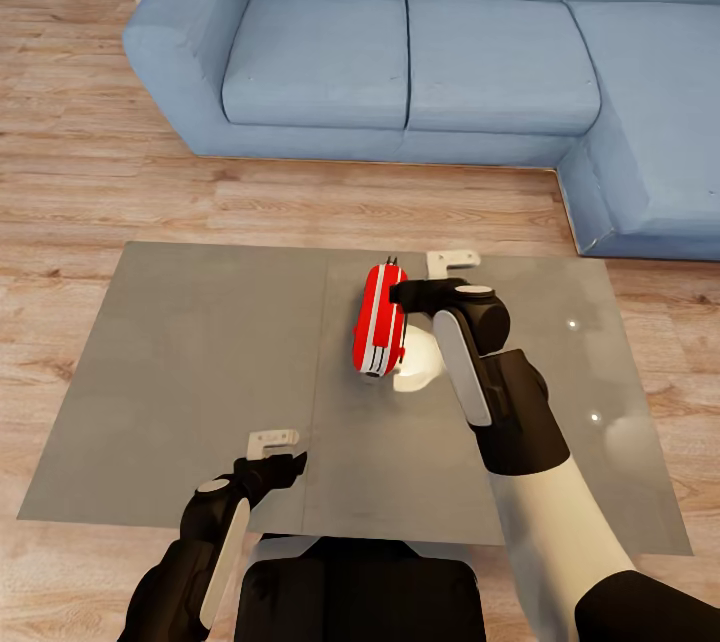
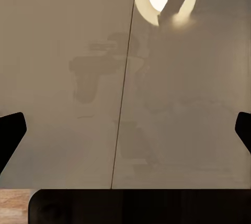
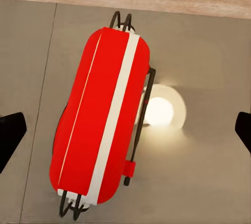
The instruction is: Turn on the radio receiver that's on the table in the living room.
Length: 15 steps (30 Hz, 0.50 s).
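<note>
The red radio receiver [image 1: 380, 332] with white bands lies flat on the glossy grey table [image 1: 200, 362], right of its middle, long axis running away from me. My right gripper [image 1: 430, 279] hovers over the radio's far right side, open and holding nothing. In the right wrist view the radio [image 3: 102, 124] lies between the wide-spread black fingertips [image 3: 11, 132], its thin handle along one edge. My left gripper [image 1: 278, 454] is open above the table's near edge, well apart from the radio. Its fingertips [image 2: 10, 130] frame bare tabletop [image 2: 63, 41].
A blue L-shaped sofa [image 1: 410, 62] stands beyond the table and wraps round at the right. Light wood floor [image 1: 80, 172] surrounds the table. A bright lamp reflection [image 1: 418, 369] shines on the top beside the radio.
</note>
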Motion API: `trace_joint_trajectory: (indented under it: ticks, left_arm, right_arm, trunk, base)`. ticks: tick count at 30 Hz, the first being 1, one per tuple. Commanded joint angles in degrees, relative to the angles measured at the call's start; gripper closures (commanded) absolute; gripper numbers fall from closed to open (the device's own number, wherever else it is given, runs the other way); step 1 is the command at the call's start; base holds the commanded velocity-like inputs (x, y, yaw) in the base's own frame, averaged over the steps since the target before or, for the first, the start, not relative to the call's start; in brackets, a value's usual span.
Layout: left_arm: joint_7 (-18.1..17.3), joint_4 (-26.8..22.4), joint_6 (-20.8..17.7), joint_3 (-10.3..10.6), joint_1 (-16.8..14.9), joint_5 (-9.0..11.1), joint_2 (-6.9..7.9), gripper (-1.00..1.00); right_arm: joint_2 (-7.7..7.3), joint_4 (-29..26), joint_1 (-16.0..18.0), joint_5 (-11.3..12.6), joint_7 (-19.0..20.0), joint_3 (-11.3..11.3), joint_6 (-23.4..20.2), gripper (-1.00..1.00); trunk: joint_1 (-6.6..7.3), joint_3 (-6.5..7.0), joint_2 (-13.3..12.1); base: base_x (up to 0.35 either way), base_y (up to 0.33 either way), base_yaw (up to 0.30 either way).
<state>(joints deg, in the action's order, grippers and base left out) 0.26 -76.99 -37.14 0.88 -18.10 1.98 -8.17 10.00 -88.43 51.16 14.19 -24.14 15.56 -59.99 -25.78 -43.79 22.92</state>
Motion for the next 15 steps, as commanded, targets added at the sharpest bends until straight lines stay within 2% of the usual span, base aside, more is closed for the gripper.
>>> trace_joint_trajectory:
  ticks: [1,4,6,15]
  left_arm:
    - [0.0,0.0,0.01,0.0,0.0,0.01,0.0,-1.0]
    - [0.0,0.0,0.04,0.0,-0.01,0.03,0.02,-1.0]
    - [0.0,0.0,0.04,0.0,0.01,0.03,0.03,-1.0]
    - [0.0,0.0,0.05,0.0,0.0,0.04,0.01,-1.0]
  right_arm:
    - [0.0,0.0,0.0,0.63,-0.01,0.0,-0.01,-1.0]
    - [0.0,0.01,0.0,3.72,-0.04,0.04,-0.01,-1.0]
    - [0.0,0.01,-0.01,4.66,-0.29,0.07,-0.01,-1.0]
    - [0.0,0.01,-0.01,5.35,-1.72,0.2,-0.01,-1.0]
  trunk:
    - [0.0,0.0,0.0]
    - [0.0,0.0,0.0]
    - [0.0,0.0,0.0]
    - [0.0,0.0,0.0]
  base:
    - [0.0,0.0,0.0]
    - [0.0,0.0,0.0]
    - [0.0,0.0,0.0]
    - [0.0,0.0,0.0]
